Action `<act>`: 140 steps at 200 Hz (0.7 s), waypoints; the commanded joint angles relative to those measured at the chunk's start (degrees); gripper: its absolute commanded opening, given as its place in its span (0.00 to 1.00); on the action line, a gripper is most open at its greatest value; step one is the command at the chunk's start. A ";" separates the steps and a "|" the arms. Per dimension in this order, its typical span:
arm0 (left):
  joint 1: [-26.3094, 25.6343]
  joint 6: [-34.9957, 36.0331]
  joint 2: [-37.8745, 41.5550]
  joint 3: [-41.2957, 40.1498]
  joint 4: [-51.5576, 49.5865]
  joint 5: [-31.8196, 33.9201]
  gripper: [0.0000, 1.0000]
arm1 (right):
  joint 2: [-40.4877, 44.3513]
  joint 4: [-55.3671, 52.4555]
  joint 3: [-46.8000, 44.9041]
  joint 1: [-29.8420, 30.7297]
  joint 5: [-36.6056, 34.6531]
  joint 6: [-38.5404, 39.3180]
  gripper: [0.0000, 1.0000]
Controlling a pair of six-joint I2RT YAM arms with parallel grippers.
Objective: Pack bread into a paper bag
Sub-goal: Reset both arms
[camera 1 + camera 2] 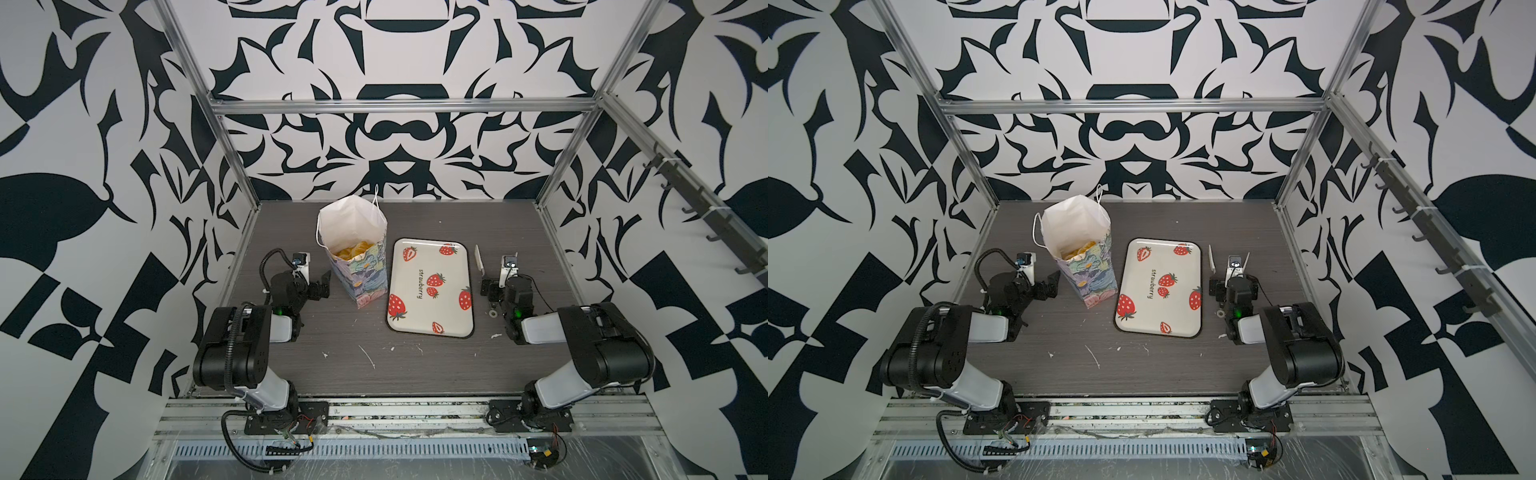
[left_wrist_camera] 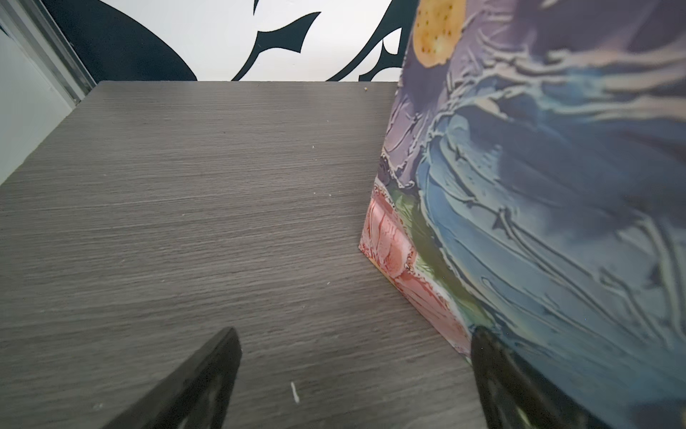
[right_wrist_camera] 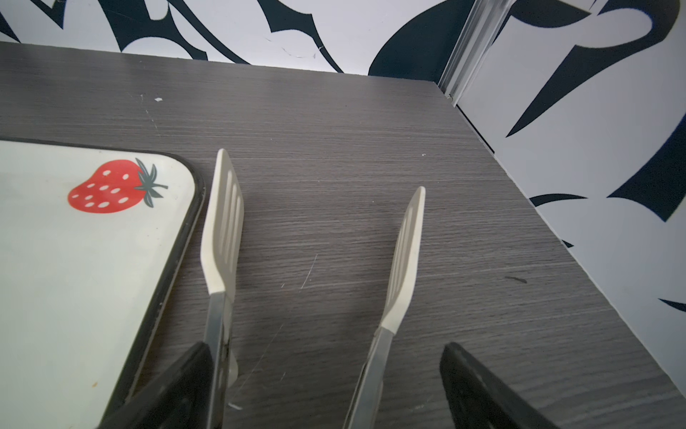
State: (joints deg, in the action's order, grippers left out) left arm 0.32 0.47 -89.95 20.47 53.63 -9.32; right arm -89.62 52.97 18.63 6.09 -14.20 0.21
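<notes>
The left gripper [image 2: 354, 336] sits low over the table [image 1: 415, 365] with its jaws spread wide and nothing between them. The paper bag [image 1: 361, 270] stands upright just beside it, on the side facing the right gripper [image 3: 326, 349]. In the left wrist view one black finger [image 2: 497, 371] lies right up against the bag's printed wall, though I cannot tell whether it touches.

The bread [image 1: 353, 250] is inside the bag, a yellow heap low down against the white lining, and it shows in both top views [image 1: 1077, 250].

The right gripper is also released. White slotted tongs [image 3: 222, 223] reach forward from between its jaws, one arm against a finger and the other arm apart from its finger. The strawberry tray [image 1: 449, 274] lies flat just beside that gripper – between it and the bag – with its dark rim close to the nearer tong blade.
</notes>
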 commanded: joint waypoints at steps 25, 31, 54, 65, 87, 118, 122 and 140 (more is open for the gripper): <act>0.12 0.15 0.35 0.63 -0.63 -0.94 0.99 | 0.31 1.96 0.46 0.11 -6.72 -2.55 0.99; 0.12 0.06 0.34 0.63 -0.63 -0.30 0.99 | 0.41 2.91 -0.17 0.07 -8.27 -3.49 0.99; 0.13 -2.22 0.39 0.29 -0.05 5.59 0.99 | 0.21 2.09 0.53 0.07 -4.28 -1.80 0.99; 0.12 -1.83 0.29 0.75 -0.52 4.66 0.99 | 0.39 0.21 1.37 0.15 -0.13 -0.07 0.99; 0.12 -1.52 0.31 1.20 -1.48 4.11 0.99 | 0.33 0.36 1.32 0.11 0.05 -0.02 0.99; 0.13 -1.13 0.31 1.25 -1.76 3.16 0.99 | 0.39 0.35 1.32 0.14 0.05 0.00 0.99; 0.12 -1.09 0.31 1.32 -1.77 3.16 0.99 | 0.37 0.30 1.29 0.07 0.07 -0.08 0.99; 0.13 -1.09 0.36 1.24 -1.70 3.09 0.99 | 0.41 0.29 1.32 0.09 0.05 0.00 0.99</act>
State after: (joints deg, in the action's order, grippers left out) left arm 0.34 -0.40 -89.95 20.67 51.90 -5.78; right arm -89.62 52.69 18.70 6.09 -14.70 -0.51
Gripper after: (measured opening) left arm 0.992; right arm 0.994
